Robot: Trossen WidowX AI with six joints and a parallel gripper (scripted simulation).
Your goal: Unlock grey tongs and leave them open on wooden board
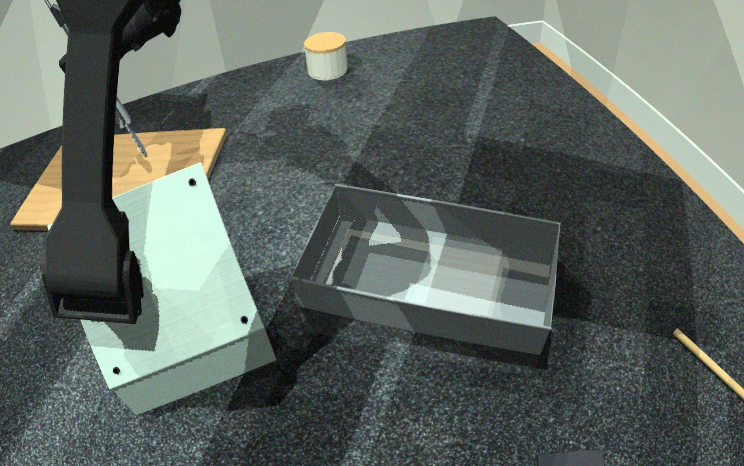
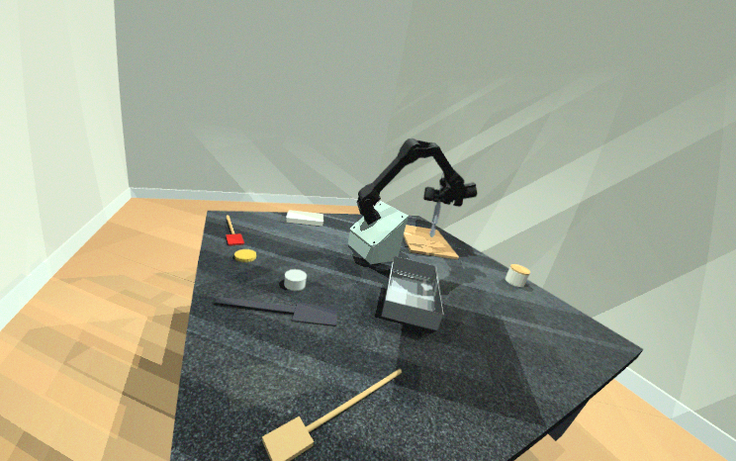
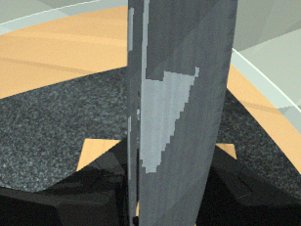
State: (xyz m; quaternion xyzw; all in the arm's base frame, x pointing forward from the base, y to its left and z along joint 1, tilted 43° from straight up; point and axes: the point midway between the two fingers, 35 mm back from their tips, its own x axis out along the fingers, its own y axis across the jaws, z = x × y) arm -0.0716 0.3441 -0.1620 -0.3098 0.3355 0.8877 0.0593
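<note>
My gripper (image 2: 437,198) is shut on the grey tongs (image 1: 122,126) (image 2: 433,220) (image 3: 182,124) and holds them nearly upright, tips pointing down. The tips hang a little above the wooden board (image 1: 183,143) (image 2: 440,251) (image 3: 98,155). In the wrist view the tongs fill the middle, between my dark fingers, and their two arms lie close together. I cannot tell whether the lock near the hinge is released. The grey roasting tin (image 1: 417,319) (image 2: 411,319) stands empty in the middle of the table, to the right of the board in the top view. My arm hides the gripper in the top view.
The pale green base block (image 1: 181,285) (image 2: 374,238) stands beside the board. A lidded canister (image 1: 325,54) (image 2: 517,275) stands further off. A wooden paddle (image 2: 325,414) (image 1: 708,365), a dark spatula (image 2: 293,311), a white cylinder (image 2: 295,279), a yellow disc (image 2: 244,254) and a red spatula (image 2: 234,238) lie elsewhere.
</note>
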